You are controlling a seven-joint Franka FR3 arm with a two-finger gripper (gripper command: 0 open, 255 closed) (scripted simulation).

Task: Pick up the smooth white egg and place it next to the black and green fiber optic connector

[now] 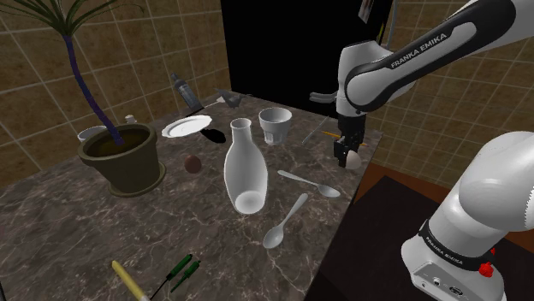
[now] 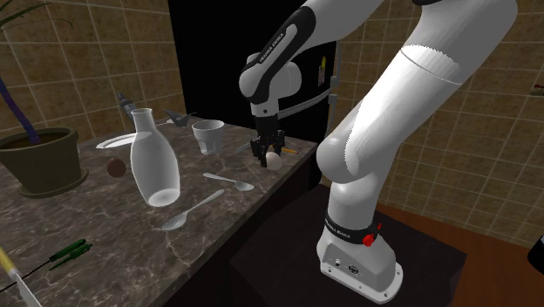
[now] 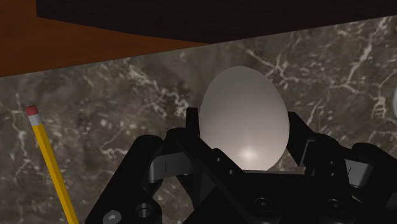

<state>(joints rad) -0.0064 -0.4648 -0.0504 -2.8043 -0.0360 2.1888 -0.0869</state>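
Two black fingers of the gripper (image 1: 348, 156) pinch the egg (image 1: 351, 159) between them, pointing down over the marble counter (image 1: 103, 231) near its edge by the stand. The arm (image 1: 411, 60) arches over from above, and "FRANKA EMIKA" runs along it. A pencil (image 3: 51, 165) lies beside the egg. A carafe (image 1: 244, 171) and spoons (image 1: 287, 221) stand between the egg and the connector (image 1: 181, 269), which is well apart at the shoulder view's lower left
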